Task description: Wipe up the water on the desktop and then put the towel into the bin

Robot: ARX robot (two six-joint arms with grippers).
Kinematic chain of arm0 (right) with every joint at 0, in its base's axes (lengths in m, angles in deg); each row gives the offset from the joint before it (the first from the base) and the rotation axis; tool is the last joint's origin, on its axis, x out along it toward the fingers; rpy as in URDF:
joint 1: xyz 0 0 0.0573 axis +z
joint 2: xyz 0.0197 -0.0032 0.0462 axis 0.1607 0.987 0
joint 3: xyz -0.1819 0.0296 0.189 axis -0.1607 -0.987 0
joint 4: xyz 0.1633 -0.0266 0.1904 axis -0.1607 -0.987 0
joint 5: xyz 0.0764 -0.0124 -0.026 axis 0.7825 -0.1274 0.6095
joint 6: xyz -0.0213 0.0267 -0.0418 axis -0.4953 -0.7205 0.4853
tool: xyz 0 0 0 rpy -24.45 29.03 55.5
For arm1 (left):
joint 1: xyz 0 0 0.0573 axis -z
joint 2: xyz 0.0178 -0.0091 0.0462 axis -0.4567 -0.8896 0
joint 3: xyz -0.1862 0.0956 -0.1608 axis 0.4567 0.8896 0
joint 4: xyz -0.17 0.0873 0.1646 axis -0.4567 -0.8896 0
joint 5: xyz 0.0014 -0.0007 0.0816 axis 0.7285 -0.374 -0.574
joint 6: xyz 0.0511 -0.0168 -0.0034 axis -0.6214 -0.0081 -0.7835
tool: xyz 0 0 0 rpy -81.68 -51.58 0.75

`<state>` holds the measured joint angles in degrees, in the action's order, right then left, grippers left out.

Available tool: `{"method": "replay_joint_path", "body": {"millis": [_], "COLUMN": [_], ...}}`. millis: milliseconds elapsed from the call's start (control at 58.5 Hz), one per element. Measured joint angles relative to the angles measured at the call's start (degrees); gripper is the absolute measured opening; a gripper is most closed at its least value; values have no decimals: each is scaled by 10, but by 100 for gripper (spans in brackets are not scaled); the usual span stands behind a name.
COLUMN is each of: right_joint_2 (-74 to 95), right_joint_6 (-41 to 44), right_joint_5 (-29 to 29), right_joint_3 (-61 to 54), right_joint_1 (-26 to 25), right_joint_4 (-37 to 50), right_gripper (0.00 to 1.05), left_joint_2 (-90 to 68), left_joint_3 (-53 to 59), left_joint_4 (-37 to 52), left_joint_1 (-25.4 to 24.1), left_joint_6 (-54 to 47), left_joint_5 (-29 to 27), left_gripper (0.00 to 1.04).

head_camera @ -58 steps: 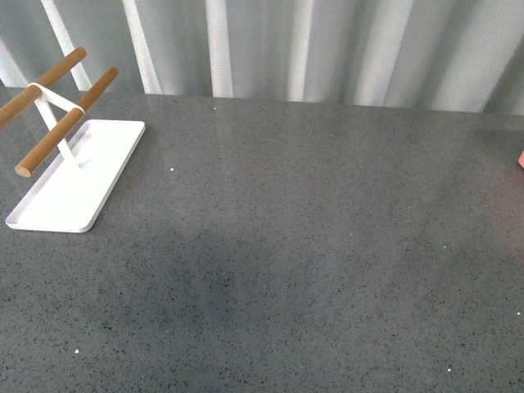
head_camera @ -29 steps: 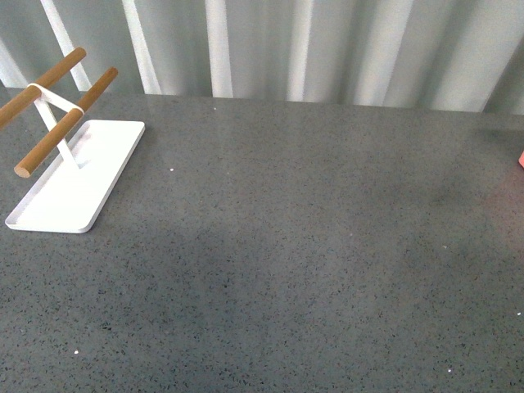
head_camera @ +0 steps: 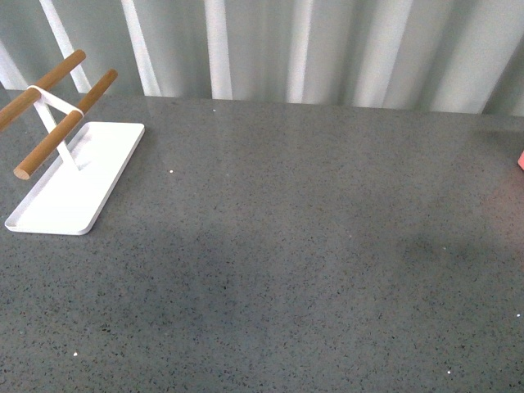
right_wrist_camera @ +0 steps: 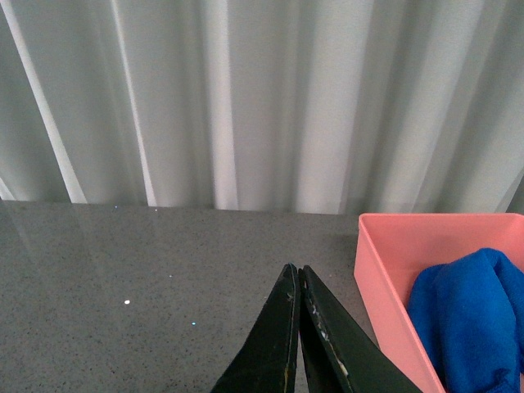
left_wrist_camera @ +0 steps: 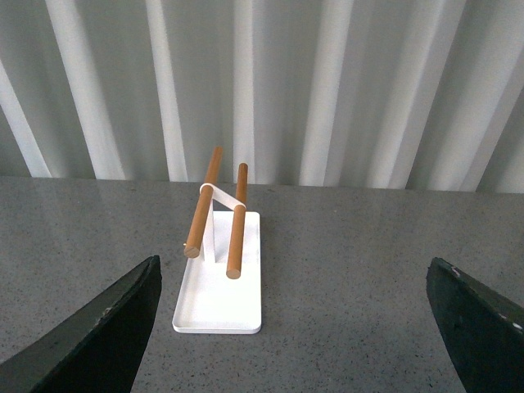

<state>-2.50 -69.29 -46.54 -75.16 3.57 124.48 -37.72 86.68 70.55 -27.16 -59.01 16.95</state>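
The blue towel (right_wrist_camera: 471, 315) lies bunched inside the pink bin (right_wrist_camera: 389, 282), seen in the right wrist view. My right gripper (right_wrist_camera: 296, 274) is shut with nothing in it and hangs over the desktop (right_wrist_camera: 139, 286) beside the bin's near wall. Only a sliver of the bin (head_camera: 521, 160) shows at the right edge of the front view. My left gripper (left_wrist_camera: 299, 327) stands open and empty above the dark grey speckled desktop (head_camera: 311, 246), its fingers (left_wrist_camera: 98, 336) wide apart. No arm shows in the front view.
A white tray (head_camera: 74, 184) carrying a rack of two wooden bars (head_camera: 57, 102) stands at the back left; the same tray (left_wrist_camera: 221, 291) lies ahead of my left gripper. A white corrugated wall (head_camera: 327, 49) closes the far edge of the desktop.
A faint dark shadow on the desktop has drifted from left of centre toward the right. The tray and rack have not moved.
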Motion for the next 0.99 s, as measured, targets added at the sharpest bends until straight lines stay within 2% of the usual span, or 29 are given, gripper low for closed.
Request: {"method": "replay_joint_path", "body": {"millis": [34,103,205,342,410,752,991], "right_joint_2": [-10,-34,-66,-107,-114,-243,-297], "right_joint_6": [0,0,0,0,0,0,-2], "right_joint_5": [-4,-47,-49,-53,-52,-53,-54], "right_joint_3": [-4,-12,-22,-33,-48,-49,-49], "right_joint_1": [4,35,54,55,55,55,55], "right_joint_4": [-6,-22,-43,-72,-56,-176,-230], "right_gripper": [3,3,3,3,3,3,3], "left_joint_2": [0,0,0,0,0,0,0], "left_joint_3": [0,0,0,0,0,0,0], "left_joint_4": [0,0,0,0,0,0,0], "left_joint_1": [0,0,0,0,0,0,0], "left_joint_6": [0,0,0,0,0,0,0], "left_joint_5": [0,0,0,0,0,0,0], "left_gripper": [98,98,98,98,98,98,98]}}
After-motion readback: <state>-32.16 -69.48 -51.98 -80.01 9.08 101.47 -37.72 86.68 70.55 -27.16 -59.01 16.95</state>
